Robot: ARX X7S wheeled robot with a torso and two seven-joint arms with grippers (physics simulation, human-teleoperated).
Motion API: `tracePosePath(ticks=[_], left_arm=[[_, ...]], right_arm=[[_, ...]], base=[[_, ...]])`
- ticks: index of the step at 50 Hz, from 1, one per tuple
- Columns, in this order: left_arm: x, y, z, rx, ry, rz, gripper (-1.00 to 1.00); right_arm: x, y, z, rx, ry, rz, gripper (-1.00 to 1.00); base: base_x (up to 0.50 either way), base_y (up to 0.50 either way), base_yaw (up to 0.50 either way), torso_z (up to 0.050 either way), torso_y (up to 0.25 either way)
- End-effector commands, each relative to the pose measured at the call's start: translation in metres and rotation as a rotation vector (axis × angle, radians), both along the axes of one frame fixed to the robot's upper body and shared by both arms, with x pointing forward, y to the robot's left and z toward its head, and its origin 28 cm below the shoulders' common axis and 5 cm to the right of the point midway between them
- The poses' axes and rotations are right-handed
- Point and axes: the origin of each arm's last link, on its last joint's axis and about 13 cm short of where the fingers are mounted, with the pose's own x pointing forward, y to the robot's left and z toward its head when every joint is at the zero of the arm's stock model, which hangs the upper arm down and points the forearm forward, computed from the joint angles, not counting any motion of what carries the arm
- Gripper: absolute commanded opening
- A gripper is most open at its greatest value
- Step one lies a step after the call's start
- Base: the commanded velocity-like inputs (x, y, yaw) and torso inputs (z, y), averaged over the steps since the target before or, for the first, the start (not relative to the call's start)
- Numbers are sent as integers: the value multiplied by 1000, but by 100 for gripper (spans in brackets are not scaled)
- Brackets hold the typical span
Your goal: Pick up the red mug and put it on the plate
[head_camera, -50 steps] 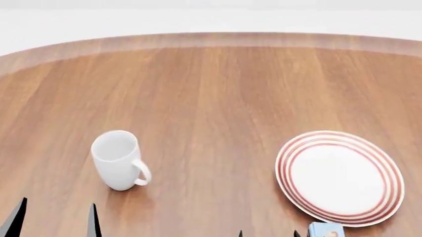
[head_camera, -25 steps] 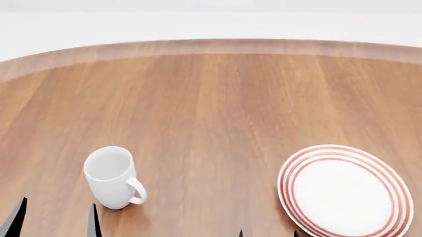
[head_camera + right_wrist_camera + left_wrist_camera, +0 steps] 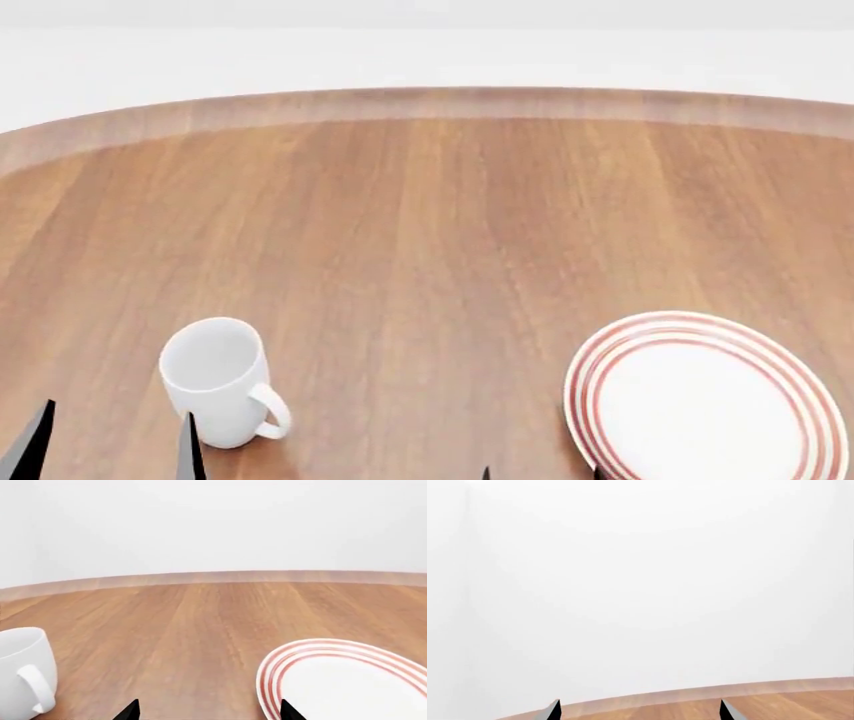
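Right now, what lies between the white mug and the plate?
Nothing: only bare wooden table separates the white mug from the plate, in both head and right wrist views.

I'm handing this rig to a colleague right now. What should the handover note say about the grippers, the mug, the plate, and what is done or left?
Left gripper: open, holding nothing, low at the near table edge just short of the white mug.
Right gripper: open, empty, only the fingertips show, near the plate's inner edge.
Plate: on the wooden table at near right, nothing on it.
Red mug: not visible in any current view; the only mug in sight is the plain white one, upright at near left.
Done: nothing; no grasp made.
Left: find the red mug, grasp it, set it on the plate.
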Motion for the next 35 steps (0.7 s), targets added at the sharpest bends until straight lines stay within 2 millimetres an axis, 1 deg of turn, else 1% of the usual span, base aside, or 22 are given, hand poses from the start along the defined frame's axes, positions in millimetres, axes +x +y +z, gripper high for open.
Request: tracePosePath(ticks=[1, 7, 12, 13, 16, 18, 20, 22, 26, 28, 35], left_arm=[[0, 0, 0, 1, 0, -2, 100], [0, 0, 0, -1, 0, -5, 100], [0, 0, 0, -2, 3, -8, 100], [0, 0, 0, -1, 2, -9, 100], [0, 0, 0, -2, 4, -13, 100], [0, 0, 0, 0, 5, -13, 100], [0, 0, 0, -2, 5, -13, 100], [0, 0, 0, -4, 4, -13, 100], [0, 0, 0, -3, 5, -16, 100], [0, 0, 0, -4, 6, -17, 100], [0, 0, 0, -2, 10, -21, 100]], right_arm=[[-1, 1, 0, -33, -6, 14, 100], [-9, 1, 4, -44, -26, 20, 100], [-25, -2, 29, -56, -67, 43, 100], [-30, -3, 37, -61, -77, 48, 100], [-38, -4, 47, -95, -90, 64, 100], [-41, -4, 51, -99, -92, 68, 100], [-50, -4, 59, -129, -101, 87, 100], [-55, -4, 61, -145, -96, 95, 100], [-71, -5, 69, -182, -113, 120, 100], [-74, -6, 68, -193, -113, 124, 100], [-96, -13, 70, -187, -131, 157, 100]], base=[[0, 0, 0, 0, 0], [0, 0, 0, 0, 0], [0, 0, 0, 0, 0], [0, 0, 0, 0, 0], [0, 0, 0, 0, 0], [0, 0, 0, 0, 0], [0, 0, 0, 0, 0], [0, 0, 0, 0, 0], [0, 0, 0, 0, 0], [0, 0, 0, 0, 0], [0, 0, 0, 0, 0]])
